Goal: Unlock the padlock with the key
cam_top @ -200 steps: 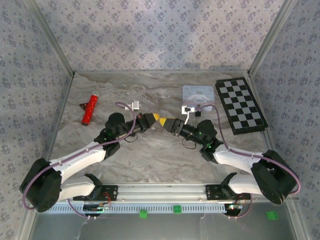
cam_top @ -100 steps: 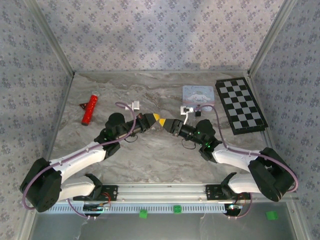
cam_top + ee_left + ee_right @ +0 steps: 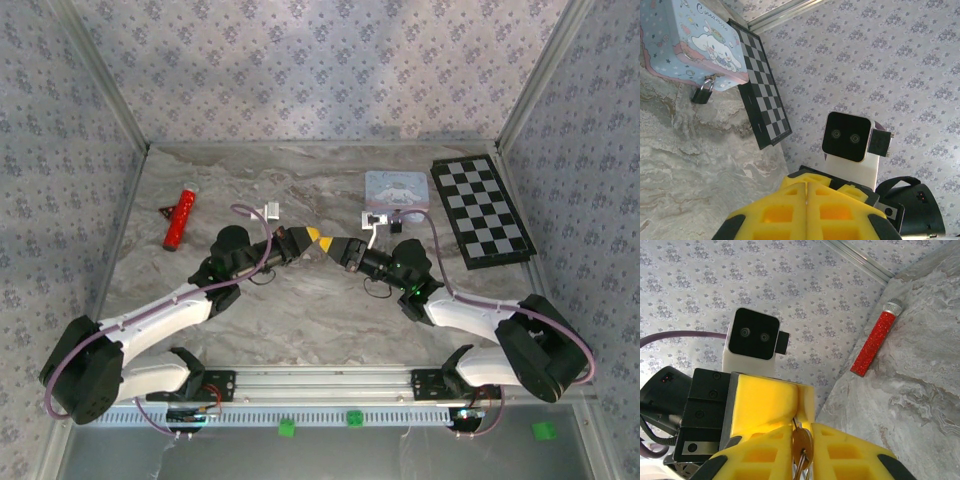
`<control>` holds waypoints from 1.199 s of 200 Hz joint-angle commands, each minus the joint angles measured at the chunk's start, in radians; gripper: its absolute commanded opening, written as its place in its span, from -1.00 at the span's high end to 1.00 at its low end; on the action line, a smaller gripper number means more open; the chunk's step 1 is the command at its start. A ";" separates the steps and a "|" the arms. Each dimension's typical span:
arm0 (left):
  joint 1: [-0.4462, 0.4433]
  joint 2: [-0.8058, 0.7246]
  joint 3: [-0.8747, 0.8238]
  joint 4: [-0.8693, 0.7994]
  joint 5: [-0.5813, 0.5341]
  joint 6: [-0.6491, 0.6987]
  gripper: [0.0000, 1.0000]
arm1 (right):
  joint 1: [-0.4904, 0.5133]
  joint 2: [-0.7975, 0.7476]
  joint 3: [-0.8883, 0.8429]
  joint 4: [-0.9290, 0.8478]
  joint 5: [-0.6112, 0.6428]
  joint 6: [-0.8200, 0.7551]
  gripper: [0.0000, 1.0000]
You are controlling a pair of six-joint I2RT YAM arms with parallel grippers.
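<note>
The left wrist view gives the padlock (image 3: 702,94): small and dark, it hangs by its shackle from the front edge of the pale blue cartoon tin (image 3: 685,45), down against the marbled table (image 3: 685,165). A checkerboard (image 3: 762,100) stands just beside the tin. From above, the tin (image 3: 398,188) sits at the far right of the table, next to the board (image 3: 480,212); I cannot make out the lock there.

The right wrist view gives the brass key (image 3: 801,445) with its ring, upright between the right gripper's (image 3: 802,455) yellow fingers. They are still closing on either side of it. The key's upper end meets the tip of the left gripper (image 3: 790,410), and a red glittery toy microphone (image 3: 872,342) lies well beyond.

Overhead, both arms reach forward and inward, grippers held well above the table. The left gripper (image 3: 320,238) and right gripper (image 3: 336,244) are nose to nose at mid-table. The left fingers (image 3: 770,210) are pressed together along one seam.
</note>
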 commanded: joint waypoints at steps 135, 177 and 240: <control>-0.005 -0.024 0.027 0.005 -0.014 0.037 0.82 | -0.013 -0.025 -0.034 -0.011 0.027 0.008 0.98; 0.004 -0.067 0.022 -0.049 -0.035 0.080 0.41 | -0.013 -0.062 -0.039 -0.086 0.045 -0.019 1.00; 0.300 -0.296 0.021 -0.479 0.011 0.290 -0.27 | -0.043 -0.358 0.024 -0.708 0.167 -0.285 1.00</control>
